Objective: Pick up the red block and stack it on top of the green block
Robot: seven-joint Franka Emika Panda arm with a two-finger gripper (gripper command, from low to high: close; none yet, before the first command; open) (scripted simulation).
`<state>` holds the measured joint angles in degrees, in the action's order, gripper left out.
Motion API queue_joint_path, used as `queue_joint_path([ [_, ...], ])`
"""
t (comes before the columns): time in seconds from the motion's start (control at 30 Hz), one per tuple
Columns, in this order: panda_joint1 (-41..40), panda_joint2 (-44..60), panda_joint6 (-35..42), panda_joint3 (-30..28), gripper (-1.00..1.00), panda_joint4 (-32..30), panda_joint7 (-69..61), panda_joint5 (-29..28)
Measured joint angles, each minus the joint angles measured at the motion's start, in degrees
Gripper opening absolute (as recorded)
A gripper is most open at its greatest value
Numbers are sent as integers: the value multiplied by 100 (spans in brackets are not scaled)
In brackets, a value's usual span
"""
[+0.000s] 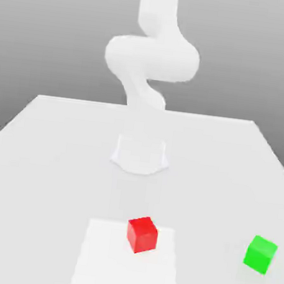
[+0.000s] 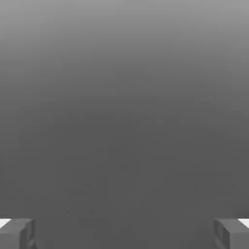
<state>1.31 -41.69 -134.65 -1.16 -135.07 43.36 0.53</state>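
Gripper (image 2: 124, 234): fingers (image 2: 15, 237) released, spread wide apart, nothing caught between them. Both tips face grey emptiness in the hand view.

Red block (image 1: 141, 234): well apart from the fingers, resting on the white patch (image 1: 98, 264) of the table (image 1: 45, 189). Green block (image 1: 260, 254): also outside the fingers' grasp, on the table beyond the patch, towards the exterior view's right. The two blocks stand well apart, neither touching the other. Arm (image 1: 153, 58) rises over its base, behind the blocks as the exterior view sees it.

Progress: I judge the job at its very start. No grasp, no lift, no stack. Left to do: bring the fingers down around the red block, close on it, raise it, carry it across to the green block, set it on top, let go and back off.

Look of the red block: small plain cube, bright red, matte, no marks. Sits flat, turned slightly askew, so a flat side faces roughly towards the exterior camera; top and sides shade slightly differently. Green block is much the same size, vivid green, also turned at an angle, its top paler than its sides. My guess: the fingers need turning to meet the red block's flat sides squarely.
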Motion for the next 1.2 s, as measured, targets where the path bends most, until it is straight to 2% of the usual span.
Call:
queue_joint_path([
  [0.4, 613, 2426, -1619, -370, 0, -1802, -1336, 188],
  [0.57, 700, 3632, -2428, -349, 0, -2651, -1768, -18],
  [0.8, 558, 5114, -3651, -128, 0, -2656, -2025, 150],
  [0.83, 531, 5310, -3819, -84, -100, -2632, -2065, 213],
  [1.07, 498, 5353, -3851, -54, -100, -2627, -2058, 201],
  [1.2, 500, 4670, -3269, -107, -100, -2719, -1922, 3],
])
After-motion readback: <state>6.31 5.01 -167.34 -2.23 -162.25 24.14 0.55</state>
